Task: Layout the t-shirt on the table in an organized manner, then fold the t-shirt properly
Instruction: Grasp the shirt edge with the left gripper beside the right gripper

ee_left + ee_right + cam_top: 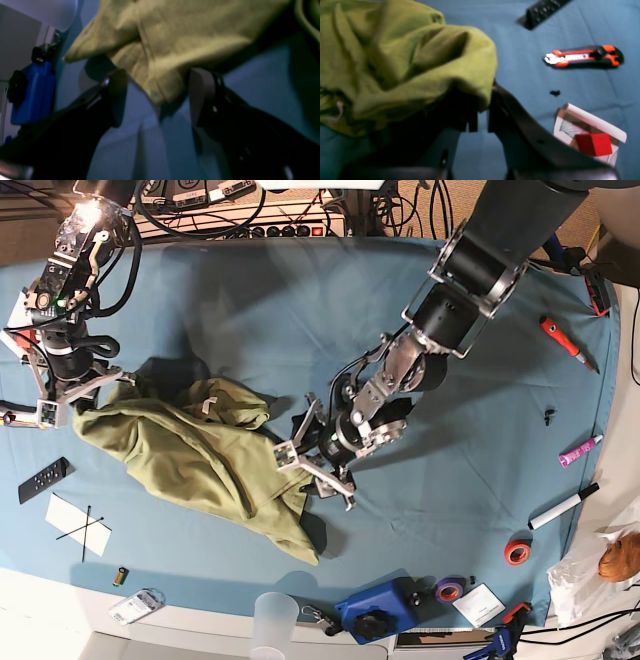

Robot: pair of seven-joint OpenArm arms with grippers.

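The olive-green t-shirt (pixel 200 455) lies crumpled on the left half of the blue table (pixel 300 310). My left gripper (pixel 312 470) is at the shirt's right edge, low over the cloth. In the left wrist view its fingers (pixel 117 97) stand wide apart and open, and a corner of the t-shirt (pixel 175 32) hangs between them without being pinched. My right gripper (pixel 80 398) is at the shirt's far left end. In the right wrist view that gripper (pixel 481 122) is shut on a fold of the t-shirt (pixel 395 62), which drapes over its fingers.
An orange-and-black box cutter (pixel 582 56), a black remote (pixel 540 11) and a white card with a red block (pixel 592 140) lie near my right gripper. At the table's front stand a clear cup (pixel 275 620) and a blue clamp (pixel 385 610). Markers (pixel 565 505) and tape rolls (pixel 517 552) lie at the right.
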